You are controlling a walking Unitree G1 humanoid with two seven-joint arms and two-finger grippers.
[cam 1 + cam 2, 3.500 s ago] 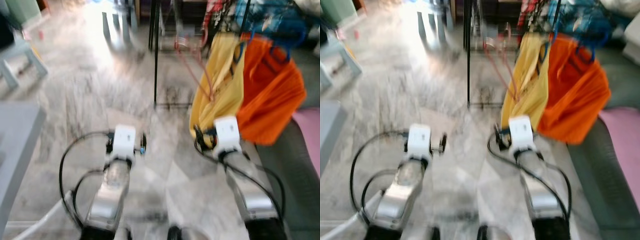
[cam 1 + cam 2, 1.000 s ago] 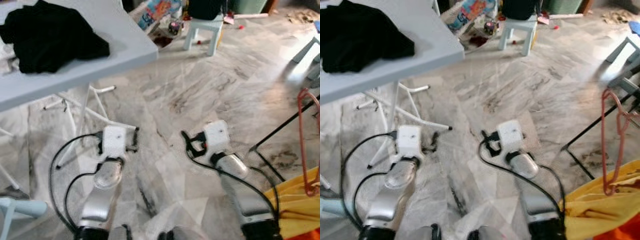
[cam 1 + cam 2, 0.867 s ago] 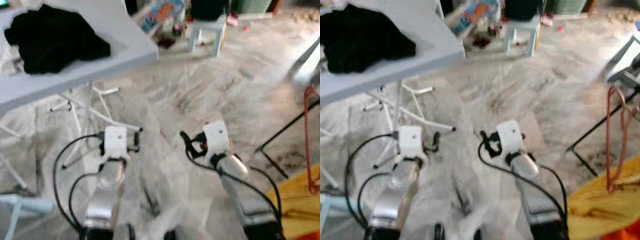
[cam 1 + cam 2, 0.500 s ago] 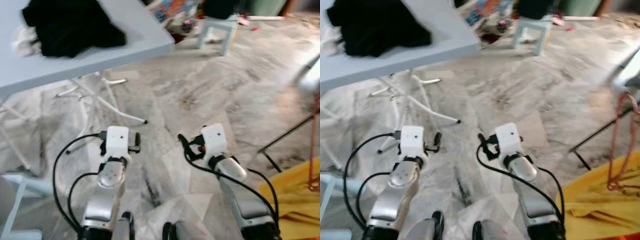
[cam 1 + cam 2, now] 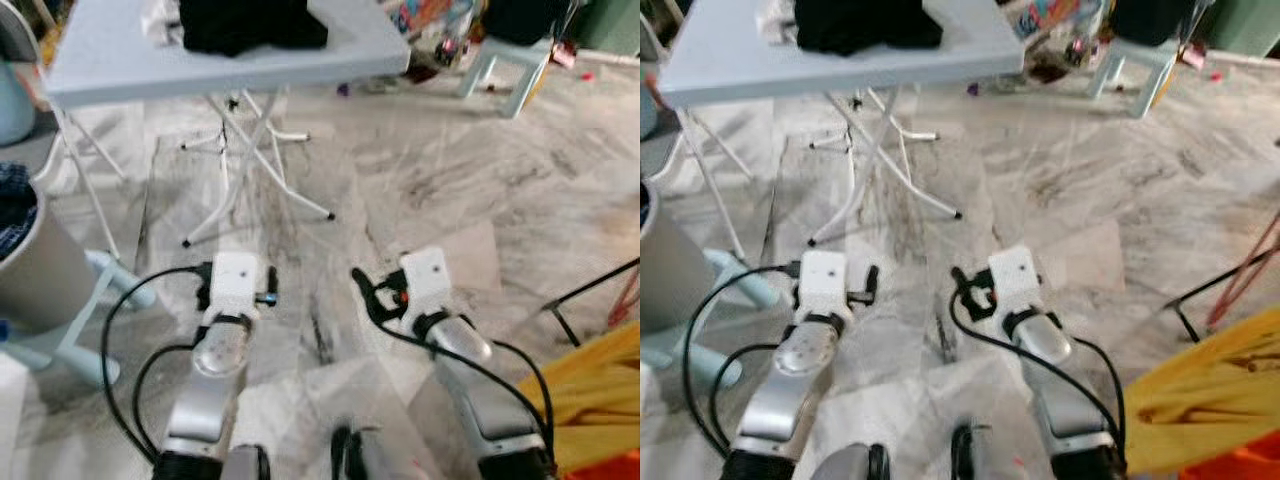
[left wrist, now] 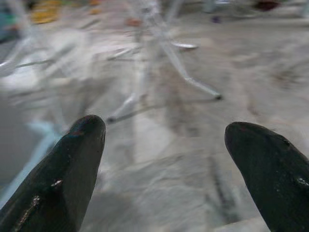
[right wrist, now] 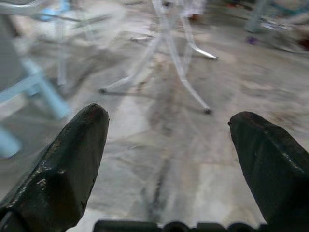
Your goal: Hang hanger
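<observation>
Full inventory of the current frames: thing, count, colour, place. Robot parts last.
folding table: 1, pale grey, white crossed legs, ahead-left
black garment: 1, black, heaped on the table's near side
stool: 1, pale blue-green, far right
yellow cloth: 1, yellow, lower right edge
orange cloth: 1, orange, bottom right corner
floor: grey marble tiles
left tool: 1, black fingers, open, empty, over the floor
right tool: 1, black fingers, open, empty, over the floor
</observation>
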